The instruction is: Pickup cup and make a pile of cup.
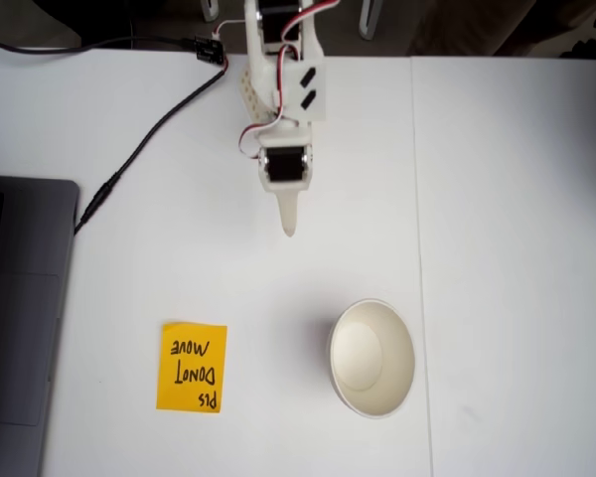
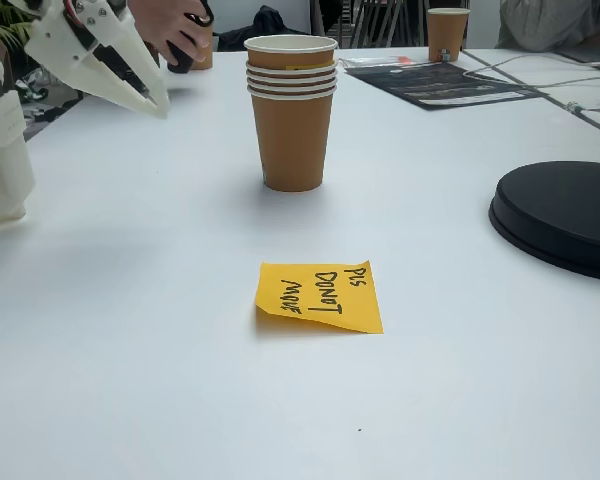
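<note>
We look at a white desk (image 1: 517,199) from above and from a low side angle. In the fixed view from above, the white robot arm (image 1: 283,89) reaches in from the far edge, and its fingers (image 1: 288,221) come together in a single narrow tip, empty and held above the bare desk. In the low fixed view, the same fingers (image 2: 152,98) enter at the upper left, tilted downward, closed with nothing between them.

The pile of cups (image 1: 372,358) sits upright near the middle of the desk, well apart from the fingers. From above we see only one cream-white inside with a thin white rim. From the side, the pile of cups (image 2: 291,110) shows several stacked rims above an orange-brown wall.

An orange sticky note (image 1: 192,367) with black handwriting lies flat to the left of the pile in the view from above, and nearer the camera in the low view (image 2: 320,296).

A grey laptop (image 1: 20,318) and a black cable (image 1: 149,134) lie at the left. In the low view, a black round disc (image 2: 565,215) rests at the right, another cup (image 2: 448,33) stands far back, and a person's hand (image 2: 170,25) shows at the far left.
</note>
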Robot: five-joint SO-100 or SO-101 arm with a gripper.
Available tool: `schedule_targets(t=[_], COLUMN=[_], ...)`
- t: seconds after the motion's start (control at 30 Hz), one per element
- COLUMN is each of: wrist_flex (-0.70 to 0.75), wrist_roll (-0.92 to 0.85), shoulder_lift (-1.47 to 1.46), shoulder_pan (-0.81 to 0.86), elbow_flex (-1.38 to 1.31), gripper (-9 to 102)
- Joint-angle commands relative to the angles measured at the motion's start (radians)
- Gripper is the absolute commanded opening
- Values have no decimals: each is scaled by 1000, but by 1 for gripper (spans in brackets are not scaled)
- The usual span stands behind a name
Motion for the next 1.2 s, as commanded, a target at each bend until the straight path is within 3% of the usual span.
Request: schedule_targets(t=[0.0, 1.17], wrist_flex=[-14, -14], wrist_roll=[-15, -9], shoulder_lift=[58, 278], shoulder_pan=[-9, -8], elbow_flex=[34, 230], gripper=[-7, -7])
